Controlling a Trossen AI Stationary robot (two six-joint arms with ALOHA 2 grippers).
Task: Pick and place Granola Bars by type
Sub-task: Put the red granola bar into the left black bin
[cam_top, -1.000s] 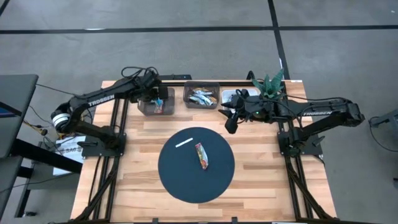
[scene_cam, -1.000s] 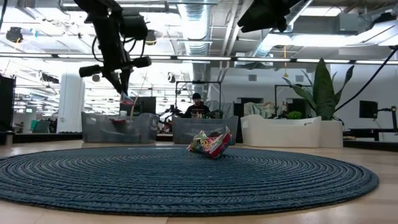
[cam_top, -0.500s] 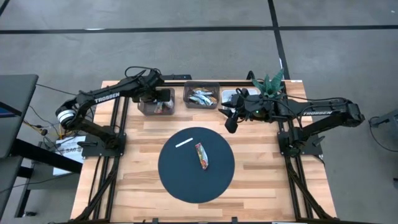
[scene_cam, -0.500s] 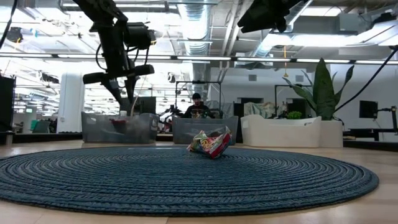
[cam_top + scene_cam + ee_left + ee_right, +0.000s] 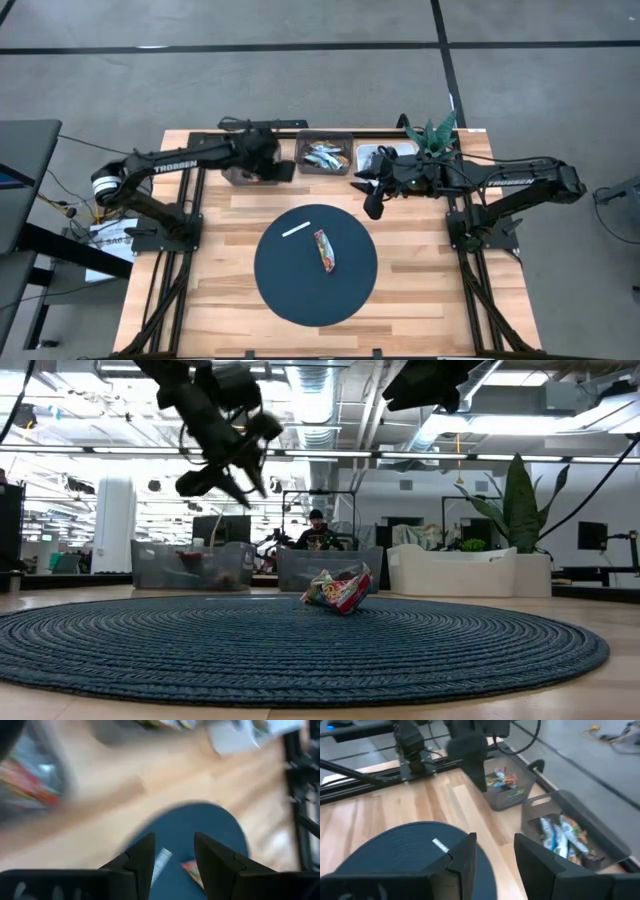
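A red-orange granola bar (image 5: 325, 250) (image 5: 338, 590) lies flat on the round dark-blue mat (image 5: 300, 290), beside a small white oblong bar (image 5: 295, 230) (image 5: 440, 844). More red-orange bars lie in the left grey bin (image 5: 243, 175) (image 5: 502, 777). Blue-white bars fill the middle bin (image 5: 325, 155) (image 5: 560, 837). My left gripper (image 5: 283, 170) (image 5: 174, 847) hangs open and empty beside the left bin's right side, above the table. My right gripper (image 5: 370, 205) (image 5: 495, 847) hovers open and empty near the mat's far right.
A white bin (image 5: 378, 155) stands right of the middle bin, with a potted plant (image 5: 435, 135) at the far right corner. Bare wooden tabletop (image 5: 230, 290) surrounds the mat. In the low view a person (image 5: 316, 532) sits in the room beyond the bins.
My left gripper has opened over the left bin and let go of a red-orange bar, which has dropped into that bin. It has then swung level toward the table's right edge, turning toward the mat. My right arm has kept still.
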